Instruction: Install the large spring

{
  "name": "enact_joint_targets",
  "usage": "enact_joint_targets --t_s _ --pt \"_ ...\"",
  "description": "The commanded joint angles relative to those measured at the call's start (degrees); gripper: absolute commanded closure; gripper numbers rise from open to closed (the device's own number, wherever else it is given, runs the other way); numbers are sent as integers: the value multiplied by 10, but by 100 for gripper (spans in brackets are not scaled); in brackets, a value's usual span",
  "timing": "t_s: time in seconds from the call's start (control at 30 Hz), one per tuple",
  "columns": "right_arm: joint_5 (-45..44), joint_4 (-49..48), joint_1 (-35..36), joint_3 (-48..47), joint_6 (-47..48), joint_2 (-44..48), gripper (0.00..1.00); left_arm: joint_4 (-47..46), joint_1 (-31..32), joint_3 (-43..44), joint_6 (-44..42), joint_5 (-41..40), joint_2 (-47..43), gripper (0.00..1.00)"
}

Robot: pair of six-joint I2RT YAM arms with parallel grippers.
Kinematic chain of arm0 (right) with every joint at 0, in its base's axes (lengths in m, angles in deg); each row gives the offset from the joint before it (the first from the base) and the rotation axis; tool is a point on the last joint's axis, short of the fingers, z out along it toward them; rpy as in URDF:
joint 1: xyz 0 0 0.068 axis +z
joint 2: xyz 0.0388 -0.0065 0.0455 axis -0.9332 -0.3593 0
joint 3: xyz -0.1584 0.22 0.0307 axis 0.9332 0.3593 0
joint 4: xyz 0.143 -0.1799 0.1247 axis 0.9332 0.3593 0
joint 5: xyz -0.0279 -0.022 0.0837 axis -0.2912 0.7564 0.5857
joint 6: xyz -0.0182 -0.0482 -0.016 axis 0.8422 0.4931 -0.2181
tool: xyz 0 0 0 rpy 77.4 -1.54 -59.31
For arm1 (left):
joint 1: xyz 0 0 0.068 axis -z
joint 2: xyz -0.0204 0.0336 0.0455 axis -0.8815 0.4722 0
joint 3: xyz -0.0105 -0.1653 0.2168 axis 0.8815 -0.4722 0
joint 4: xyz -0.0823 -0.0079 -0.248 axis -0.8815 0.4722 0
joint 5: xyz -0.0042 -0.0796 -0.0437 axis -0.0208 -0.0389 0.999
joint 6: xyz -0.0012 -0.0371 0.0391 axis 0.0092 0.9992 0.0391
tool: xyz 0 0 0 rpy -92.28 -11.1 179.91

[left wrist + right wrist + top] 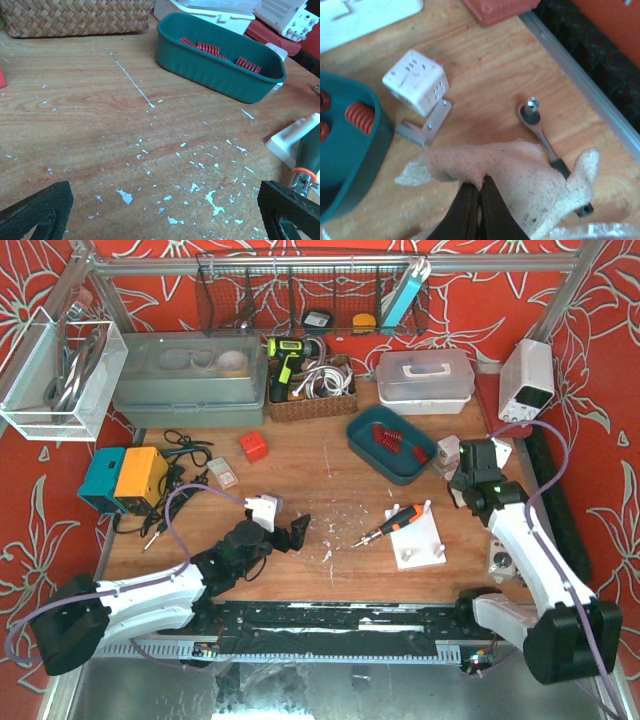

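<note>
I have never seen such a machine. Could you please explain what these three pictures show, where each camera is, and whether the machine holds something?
These are two robot arms bolted at the near edge of a wooden table. The wide picture comes from a camera above and behind them. The other two come from a camera on each wrist.

The left gripper is open and empty above the paint-flecked wood. The right gripper is shut on a cloth, which partly covers a ratchet wrench.

On the table lie a teal tray holding red springs, an orange screwdriver and a white base plate.
</note>
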Motion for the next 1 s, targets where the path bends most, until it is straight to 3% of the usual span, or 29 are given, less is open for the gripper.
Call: enact_joint_targets --t_s 0.0,0.3,0.37,0.6,0.83,0.97 --pt "-68 -43 -3 -50 -10 -72 100 -14 2 8 6 -14 -1 0" --pt "-143 -91 -12 -86 -15 -203 100 -11 2 9 8 -11 -2 0" --pt "-137 -93 -13 -87 -19 -231 82 -10 2 10 8 -12 -3 0" --pt "-128 -25 -14 -112 -51 -288 47 -12 2 8 9 -8 -2 0" --pt "-41 40 -11 -129 -70 -269 29 -11 2 11 9 1 0 0" --pt "0 95 -3 -135 -101 -236 25 -15 2 9 6 11 -4 0"
